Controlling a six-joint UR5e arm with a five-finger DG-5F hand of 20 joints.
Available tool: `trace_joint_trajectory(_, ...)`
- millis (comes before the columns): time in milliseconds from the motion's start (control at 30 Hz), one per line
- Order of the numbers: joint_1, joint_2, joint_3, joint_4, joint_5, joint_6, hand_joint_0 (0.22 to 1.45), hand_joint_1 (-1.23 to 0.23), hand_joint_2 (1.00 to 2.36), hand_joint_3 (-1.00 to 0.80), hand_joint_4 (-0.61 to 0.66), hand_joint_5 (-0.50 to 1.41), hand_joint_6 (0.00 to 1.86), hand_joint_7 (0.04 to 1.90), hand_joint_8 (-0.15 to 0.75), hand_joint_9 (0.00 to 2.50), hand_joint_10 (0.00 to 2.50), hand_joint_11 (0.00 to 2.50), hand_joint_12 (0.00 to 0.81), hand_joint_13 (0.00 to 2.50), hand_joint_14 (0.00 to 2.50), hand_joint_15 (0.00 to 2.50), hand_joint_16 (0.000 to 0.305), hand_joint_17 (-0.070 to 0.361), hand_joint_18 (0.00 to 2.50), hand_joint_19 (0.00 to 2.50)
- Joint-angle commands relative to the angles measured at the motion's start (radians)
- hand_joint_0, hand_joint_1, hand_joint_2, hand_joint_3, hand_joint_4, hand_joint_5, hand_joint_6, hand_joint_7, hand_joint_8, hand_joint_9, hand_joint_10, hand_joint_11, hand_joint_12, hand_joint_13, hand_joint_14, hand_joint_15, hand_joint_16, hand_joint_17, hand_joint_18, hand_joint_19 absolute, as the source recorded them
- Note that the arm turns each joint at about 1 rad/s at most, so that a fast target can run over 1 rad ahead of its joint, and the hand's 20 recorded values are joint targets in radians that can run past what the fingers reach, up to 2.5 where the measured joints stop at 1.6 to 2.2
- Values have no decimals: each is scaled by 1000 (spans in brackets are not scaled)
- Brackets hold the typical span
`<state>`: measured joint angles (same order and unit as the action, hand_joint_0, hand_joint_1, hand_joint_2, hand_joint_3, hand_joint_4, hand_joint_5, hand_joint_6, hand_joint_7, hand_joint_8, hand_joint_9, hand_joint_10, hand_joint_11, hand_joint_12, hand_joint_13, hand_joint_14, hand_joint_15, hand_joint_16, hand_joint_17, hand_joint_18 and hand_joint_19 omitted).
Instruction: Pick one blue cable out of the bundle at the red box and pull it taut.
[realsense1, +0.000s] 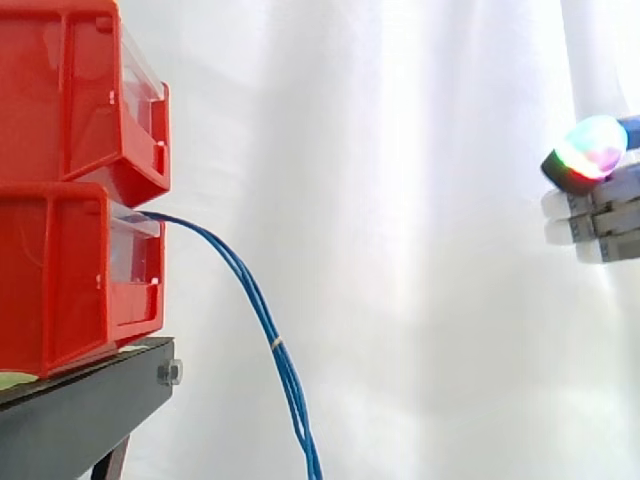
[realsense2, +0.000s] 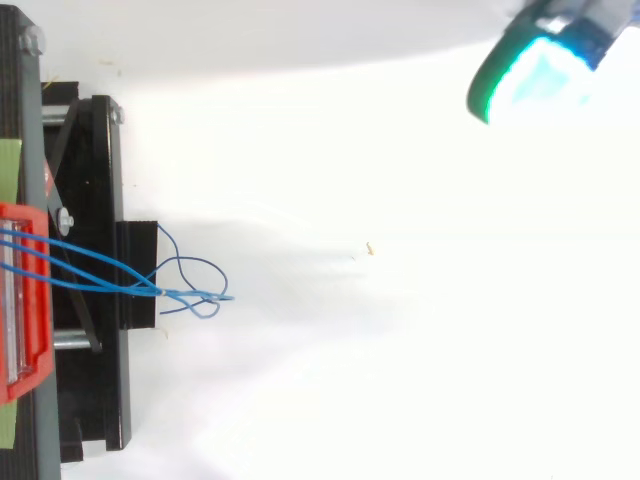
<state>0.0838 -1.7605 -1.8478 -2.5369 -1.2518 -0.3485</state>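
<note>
Now, to the blue cables (realsense1: 262, 320): come out of the front of the lower red bin (realsense1: 70, 280) as one bundle, head right for a short stretch, then bend over and hang slack. Long axis in the side view steep, running down and slightly right, off the bottom edge. Bound partway down by a pale tie (realsense1: 277, 343). Seen from above, fan out of the bin at the left edge as separate strands, point right, and meet just past the black stand (realsense1: 90, 400). Beyond that meeting point, thin loops and a loose end (possibly more than one, hard to separate there).

As for the hand (realsense1: 600, 215): sits high at the right edge of the side view, well apart from the bundle and above its hanging part; in the top view, up in the right corner. Spread or curled, cannot tell.

Underneath: upper red bin (realsense1: 80, 90) stacked on the lower one, both on the stand. Behind, a white curtain (realsense1: 400, 250) in soft folds; from above, plain white ground (realsense2: 400, 350) to the right of the stand.
</note>
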Motion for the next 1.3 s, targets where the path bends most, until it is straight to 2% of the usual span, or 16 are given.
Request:
trace_joint_trajectory(0, 13, -79, 9, 79, 22, 9, 481, -597, 1000, -500, 278, -199, 502, 827, 296, 323, 1, 64, 405, 185, 3, 124, 67, 152, 57, 1)
trace_joint_trajectory(33, 14, -96, 13, 95, 23, 13, 481, -597, 1000, -500, 281, -197, 502, 832, 295, 325, 1, 72, 405, 185, 3, 127, 68, 152, 60, 8)
trace_joint_trajectory(100, 17, -158, 33, 141, 23, 28, 474, -613, 1000, -500, 283, -197, 502, 832, 298, 332, 2, 74, 408, 191, 3, 127, 68, 153, 77, 3)
trace_joint_trajectory(133, 21, -221, 68, 167, 20, 48, 474, -612, 1000, -500, 283, -197, 502, 831, 299, 332, 1, 74, 408, 191, 3, 128, 68, 153, 79, 2)
trace_joint_trajectory(167, 21, -221, 68, 167, 20, 48, 473, -613, 1000, -500, 284, -196, 502, 836, 299, 334, 2, 74, 409, 194, 3, 125, 68, 153, 80, 1)
trace_joint_trajectory(200, 21, -269, 107, 172, 18, 65, 469, -618, 1000, -500, 285, -196, 502, 836, 300, 335, 0, 79, 411, 197, 3, 129, 68, 154, 82, 6)
trace_joint_trajectory(267, 22, -315, 150, 170, 18, 71, 466, -619, 1000, -500, 286, -196, 502, 837, 302, 338, 1, 79, 413, 198, 3, 128, 69, 154, 84, 11)
trace_joint_trajectory(300, 22, -366, 199, 152, 0, 98, 466, -618, 1000, -500, 285, -196, 502, 835, 303, 339, 0, 78, 413, 199, 3, 129, 69, 155, 89, 12)
trace_joint_trajectory(333, 22, -381, 217, 145, -6, 108, 466, -619, 1000, -500, 289, -195, 502, 837, 303, 339, 1, 77, 414, 198, 3, 132, 69, 155, 89, 12)
trace_joint_trajectory(400, 21, -450, 302, 109, -40, 141, 465, -617, 1000, -500, 289, -195, 502, 837, 304, 340, 2, 85, 414, 199, 3, 128, 69, 155, 92, 12)
trace_joint_trajectory(433, 21, -450, 302, 109, -40, 141, 463, -617, 1000, -500, 291, -194, 502, 837, 304, 342, 0, 86, 415, 199, 3, 128, 69, 155, 93, 18)
trace_joint_trajectory(500, 21, -476, 334, 93, -52, 152, 463, -616, 1000, -500, 292, -194, 502, 834, 305, 343, 0, 86, 415, 199, 3, 131, 69, 155, 93, 15)
trace_joint_trajectory(567, 22, -481, 351, 87, -54, 152, 462, -612, 1000, -500, 292, -193, 502, 836, 306, 344, 0, 88, 417, 200, 3, 133, 69, 155, 93, 15)
trace_joint_trajectory(833, 25, -481, 351, 86, -31, 144, 460, -604, 1000, -500, 296, -192, 502, 834, 307, 340, 2, 86, 418, 197, 3, 132, 69, 155, 90, 17)
trace_joint_trajectory(1067, 25, -481, 351, 90, -23, 152, 460, -599, 1000, -500, 299, -191, 502, 834, 307, 342, 2, 87, 418, 195, 3, 132, 69, 155, 85, 15)
trace_joint_trajectory(1267, 25, -482, 351, 104, -17, 135, 460, -603, 1000, -500, 303, -188, 502, 835, 308, 344, 4, 78, 418, 194, 5, 131, 69, 155, 86, 9)
